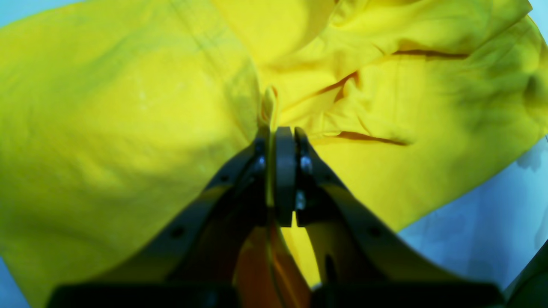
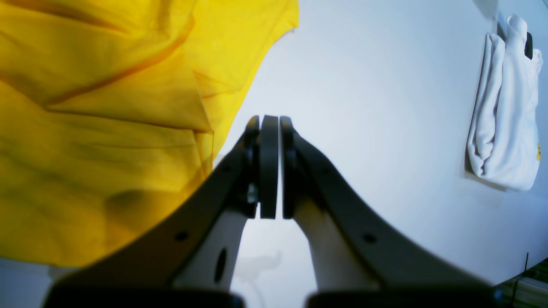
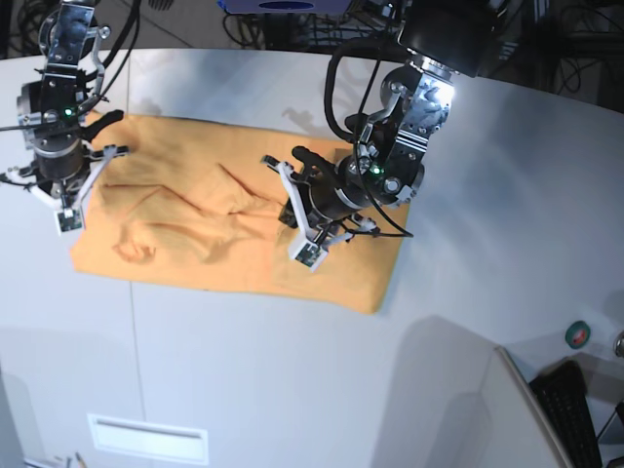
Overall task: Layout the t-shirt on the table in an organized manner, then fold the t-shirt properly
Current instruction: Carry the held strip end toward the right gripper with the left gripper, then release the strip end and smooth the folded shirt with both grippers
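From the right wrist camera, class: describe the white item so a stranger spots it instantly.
Start at the pale table, then look far right, away from the yellow-orange t-shirt. There lies a folded white cloth bundle, alone, the only white fabric in view.

The left gripper (image 1: 277,128) pinches a raised fold of the shirt (image 1: 128,128); creases radiate toward two o'clock, and table (image 1: 471,231) shows at four o'clock.

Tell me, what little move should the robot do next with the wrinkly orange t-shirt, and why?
Probably the left gripper, shut on a pinch of the orange cotton t-shirt, should tug that cloth gently outward toward its own side. Wrinkles bunch through the shirt's middle on the pale grey-white table, so it isn't flat enough to fold. The right gripper is shut, holding nothing, beside the shirt's edge.
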Available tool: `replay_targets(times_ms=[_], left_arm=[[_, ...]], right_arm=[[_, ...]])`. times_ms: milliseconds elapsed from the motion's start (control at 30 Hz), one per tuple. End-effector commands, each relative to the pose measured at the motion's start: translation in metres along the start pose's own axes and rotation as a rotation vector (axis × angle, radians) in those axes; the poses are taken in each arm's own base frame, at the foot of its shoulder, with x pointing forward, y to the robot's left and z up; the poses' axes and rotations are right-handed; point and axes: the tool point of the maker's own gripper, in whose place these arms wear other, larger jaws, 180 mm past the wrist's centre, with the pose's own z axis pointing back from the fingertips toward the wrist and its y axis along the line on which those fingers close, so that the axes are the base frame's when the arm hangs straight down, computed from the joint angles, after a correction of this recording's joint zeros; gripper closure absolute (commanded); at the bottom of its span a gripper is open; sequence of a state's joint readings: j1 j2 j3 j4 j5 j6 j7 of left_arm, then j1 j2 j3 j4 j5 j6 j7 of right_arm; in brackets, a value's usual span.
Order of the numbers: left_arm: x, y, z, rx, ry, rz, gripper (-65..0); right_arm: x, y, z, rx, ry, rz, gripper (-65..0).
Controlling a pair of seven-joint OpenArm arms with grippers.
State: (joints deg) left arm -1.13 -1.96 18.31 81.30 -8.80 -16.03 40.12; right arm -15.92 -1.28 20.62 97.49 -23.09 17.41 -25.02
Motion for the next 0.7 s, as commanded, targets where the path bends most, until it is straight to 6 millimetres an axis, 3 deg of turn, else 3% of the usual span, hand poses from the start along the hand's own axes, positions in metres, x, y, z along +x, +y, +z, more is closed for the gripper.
replay_targets(times_ms=[0, 200, 267, 333, 467, 567, 600, 667], left_arm=[[0.019, -0.001, 0.001, -0.006, -0.056, -0.003, -3.9], [0.032, -0.021, -0.003, -0.042, -0.084, 0.021, -45.7], [0.039, -0.029, -0.004, -0.057, -0.1, 0.027, -55.1], [0.049, -0.036, -0.004, -0.068, -0.124, 0.039, -59.7], [0.065, -0.031, 0.007, -0.052, -0.176, 0.032, -55.8], [0.051, 0.017, 0.025, 0.057, -0.187, 0.098, -47.4], [0.044, 0.036, 0.033, 0.101, -0.191, 0.14, -41.5], [0.022, 0.081, 0.05, 0.207, -0.181, 0.226, -23.7]], right_arm=[[0.011, -0.006, 0.002, -0.018, -0.037, 0.001, 0.0], [0.011, -0.005, 0.002, -0.017, -0.038, 0.0, 0.0], [0.012, -0.006, 0.002, -0.019, -0.041, 0.0, 0.0], [0.012, -0.006, 0.003, -0.019, -0.042, -0.001, 0.0], [0.012, -0.006, 0.003, -0.019, -0.043, -0.002, 0.0], [0.018, 0.005, 0.006, -0.002, -0.053, -0.028, 0.0], [0.024, 0.009, 0.008, 0.01, -0.069, -0.028, 0.0], [0.043, 0.038, 0.015, 0.109, -0.117, 0.02, 0.0]])
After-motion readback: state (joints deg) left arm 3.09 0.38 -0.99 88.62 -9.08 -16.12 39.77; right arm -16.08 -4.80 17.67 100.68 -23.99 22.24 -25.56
